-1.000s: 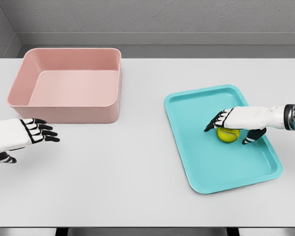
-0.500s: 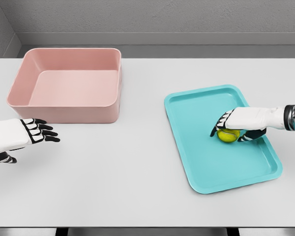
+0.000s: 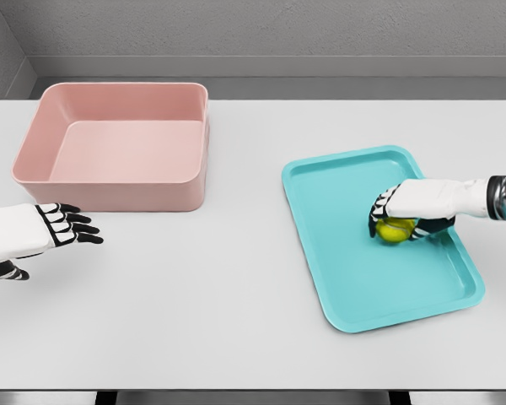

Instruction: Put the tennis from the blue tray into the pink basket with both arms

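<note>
A yellow-green tennis ball [image 3: 394, 229] lies on the blue tray [image 3: 346, 278] at the right of the table. My right hand [image 3: 398, 221] comes in from the right edge and sits over the ball, fingers curled down around it. The ball still rests on the tray floor. The pink basket [image 3: 118, 143] stands at the back left, hollow side up. My left hand [image 3: 66, 226] hovers at the left edge, just in front of the basket, fingers relaxed and holding nothing.
A white table [image 3: 219, 295] carries everything, with a grey wall behind it. Its front edge runs along the bottom of the view.
The right hand's fingers have curled in from spread to wrapped around the tennis ball. The left hand has stayed put.
</note>
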Motion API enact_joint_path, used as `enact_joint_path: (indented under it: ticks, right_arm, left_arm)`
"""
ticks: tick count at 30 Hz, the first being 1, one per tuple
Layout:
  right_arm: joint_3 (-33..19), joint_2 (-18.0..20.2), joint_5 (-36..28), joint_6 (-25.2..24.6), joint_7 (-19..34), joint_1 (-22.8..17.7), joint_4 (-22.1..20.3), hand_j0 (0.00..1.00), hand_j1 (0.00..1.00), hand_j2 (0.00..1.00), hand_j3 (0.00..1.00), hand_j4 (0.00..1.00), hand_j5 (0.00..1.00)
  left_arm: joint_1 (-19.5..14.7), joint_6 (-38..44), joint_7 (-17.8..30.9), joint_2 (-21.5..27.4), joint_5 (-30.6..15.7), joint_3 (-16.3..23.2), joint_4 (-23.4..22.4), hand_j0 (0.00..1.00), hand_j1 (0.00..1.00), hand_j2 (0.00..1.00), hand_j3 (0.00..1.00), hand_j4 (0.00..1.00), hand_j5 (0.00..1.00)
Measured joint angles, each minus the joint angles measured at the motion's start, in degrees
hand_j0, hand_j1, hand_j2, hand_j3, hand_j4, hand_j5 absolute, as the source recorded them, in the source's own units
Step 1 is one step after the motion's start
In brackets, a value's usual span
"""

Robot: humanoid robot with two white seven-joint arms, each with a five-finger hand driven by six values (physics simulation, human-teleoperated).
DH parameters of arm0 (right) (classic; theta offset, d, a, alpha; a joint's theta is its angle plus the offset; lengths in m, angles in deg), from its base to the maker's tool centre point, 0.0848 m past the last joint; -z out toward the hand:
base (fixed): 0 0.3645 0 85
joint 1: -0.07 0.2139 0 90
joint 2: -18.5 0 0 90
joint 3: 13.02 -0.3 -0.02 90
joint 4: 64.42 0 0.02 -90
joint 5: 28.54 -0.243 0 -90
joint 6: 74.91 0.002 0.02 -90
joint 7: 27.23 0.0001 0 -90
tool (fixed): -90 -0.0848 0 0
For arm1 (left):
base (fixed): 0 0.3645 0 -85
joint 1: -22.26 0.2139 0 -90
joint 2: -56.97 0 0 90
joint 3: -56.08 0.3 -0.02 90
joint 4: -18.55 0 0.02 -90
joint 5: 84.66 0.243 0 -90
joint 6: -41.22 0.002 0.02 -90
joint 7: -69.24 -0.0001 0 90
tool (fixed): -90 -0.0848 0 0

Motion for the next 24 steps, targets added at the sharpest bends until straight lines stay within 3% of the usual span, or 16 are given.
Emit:
enact_joint_path:
  ticks: [10, 24]
  right_arm:
    - [-0.8, 0.9, -0.4, 0.0, 0.0, 1.7, -2.7, 0.49, 0.49, 0.49, 0.49, 0.49, 0.49]
    - [-1.2, 0.3, 0.0, 0.0, 0.0, 3.6, -13.1, 0.49, 0.49, 0.49, 0.49, 0.49, 0.49]
  left_arm:
    - [0.0, 0.0, 0.0, 0.0, 0.0, 0.0, 0.0, 1.00, 1.00, 1.00, 1.00, 1.00, 1.00]
    - [0.0, 0.0, 0.0, -0.2, 0.0, 0.1, 0.0, 1.00, 1.00, 1.00, 1.00, 1.00, 1.00]
